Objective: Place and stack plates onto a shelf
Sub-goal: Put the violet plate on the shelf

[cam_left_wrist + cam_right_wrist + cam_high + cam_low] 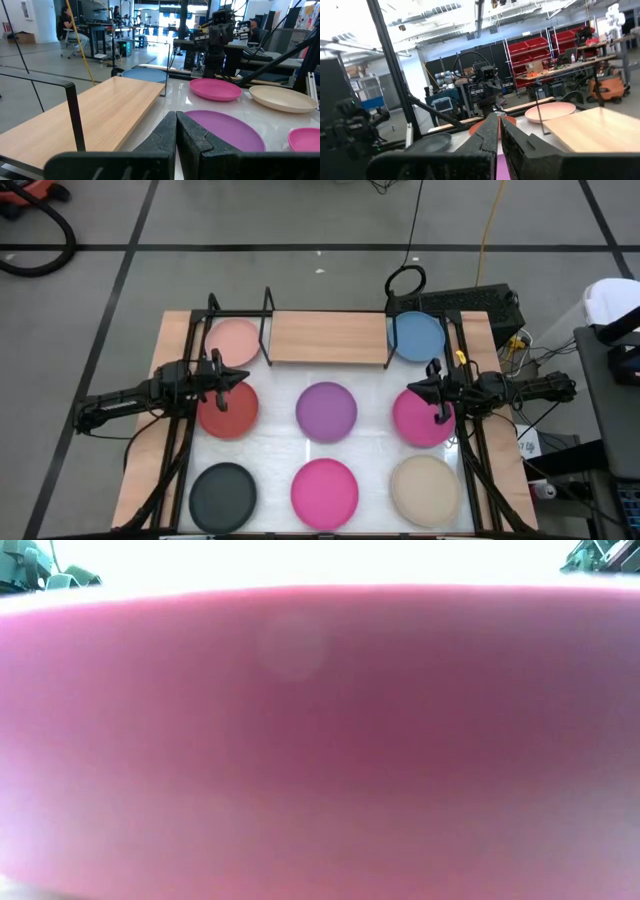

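**Plates all on the table, shelf bare, both claws closed and empty**

Taking the shelf as landmark: sitting at the far edge of the white table, light-wood top carrying nothing.
- Lying just left of shelf: light pink plate. Just right of it: blue plate.
- Sitting in the row in front of shelf: red plate, purple plate, magenta plate.
- Sitting in the nearest row, farthest from shelf: black plate, second magenta plate, beige plate.

Hovering at the far edge of the red plate, in front of shelf's left end: left gripper, fingers pinched together, gripping nothing. Hovering over the magenta plate, in front of shelf's right end: right gripper, fingers likewise pressed shut, empty.

Standing in the way: black frame uprights at shelf's ends, next to the pink and blue plates.

Hard to read: low view almost fully blocked by the rim of the near magenta plate; only slivers of room showing above it. Red plate partly covered by left arm in the high view.
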You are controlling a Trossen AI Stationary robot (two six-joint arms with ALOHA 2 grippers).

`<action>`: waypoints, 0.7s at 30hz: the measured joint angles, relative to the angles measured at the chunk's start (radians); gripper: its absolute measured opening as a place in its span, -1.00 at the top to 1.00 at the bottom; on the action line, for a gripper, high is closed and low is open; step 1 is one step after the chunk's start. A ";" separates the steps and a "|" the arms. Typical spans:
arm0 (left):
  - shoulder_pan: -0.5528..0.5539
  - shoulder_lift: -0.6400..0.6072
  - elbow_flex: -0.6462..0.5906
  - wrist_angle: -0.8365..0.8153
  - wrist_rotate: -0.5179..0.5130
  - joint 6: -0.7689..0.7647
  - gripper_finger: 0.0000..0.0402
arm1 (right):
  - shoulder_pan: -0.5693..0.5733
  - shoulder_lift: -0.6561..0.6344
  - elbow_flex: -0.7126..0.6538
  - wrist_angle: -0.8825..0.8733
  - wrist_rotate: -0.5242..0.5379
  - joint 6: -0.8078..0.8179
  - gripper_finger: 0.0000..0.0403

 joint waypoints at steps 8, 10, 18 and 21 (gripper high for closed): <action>0.000 0.000 0.000 0.000 0.000 0.000 0.95 | 0.000 0.066 0.000 -0.030 0.088 -0.025 0.97; 0.000 0.000 0.000 0.000 0.000 0.000 0.95 | 0.000 0.109 0.000 -0.029 0.135 -0.023 0.97; 0.000 0.000 0.000 0.000 0.000 0.000 0.95 | -0.019 0.303 0.000 0.217 0.158 -0.199 0.97; 0.000 0.000 0.000 0.000 0.000 0.000 0.95 | -0.027 0.370 0.003 0.321 0.157 -0.250 0.97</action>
